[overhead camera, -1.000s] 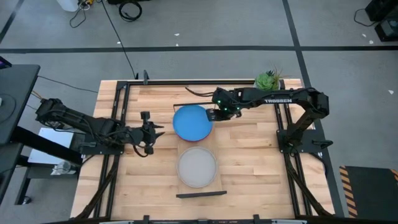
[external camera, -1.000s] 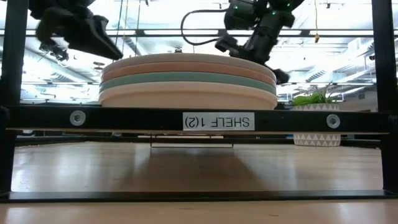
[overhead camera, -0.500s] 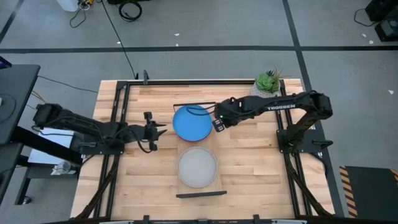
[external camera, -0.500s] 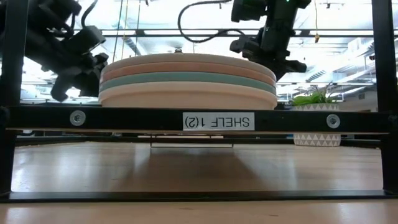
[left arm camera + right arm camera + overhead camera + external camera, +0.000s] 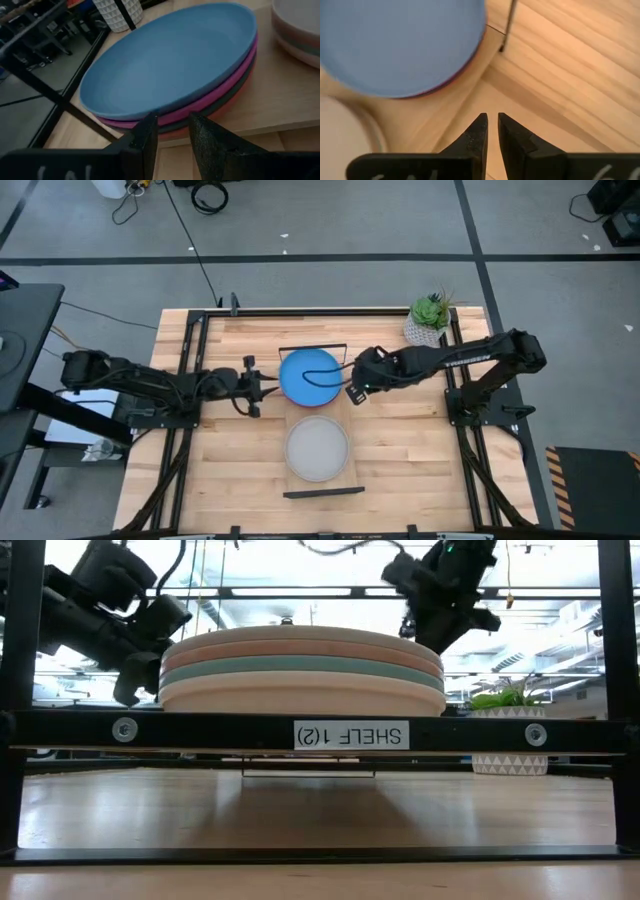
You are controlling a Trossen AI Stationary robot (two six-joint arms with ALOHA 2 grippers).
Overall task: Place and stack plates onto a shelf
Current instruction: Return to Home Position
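On the pale-wood shelf (image 5: 318, 412) sit two stacks of plates. The far stack (image 5: 310, 377) has a blue plate on top, then pink, a dark one and orange, as the left wrist view shows (image 5: 170, 60). The near stack (image 5: 318, 448) is topped by a pale plate (image 5: 300, 665). My left gripper (image 5: 260, 387) is level at the far stack's left rim, narrowly open (image 5: 173, 125), just short of it. My right gripper (image 5: 350, 392) hovers by the stack's right rim over bare wood, fingers nearly together (image 5: 493, 120).
A white plant pot (image 5: 428, 320) stands at the table's far right corner. Black wire frames close the shelf's ends, one far (image 5: 315, 348) and one near (image 5: 322, 493). Bare slatted tabletop lies left and right of the shelf.
My left gripper has moved toward the table's right and dropped down to the level of the far stack's left rim. My right gripper has slid from the blue plate's far right rim toward the near edge, along the stack's right side. Both stacks have stayed put.
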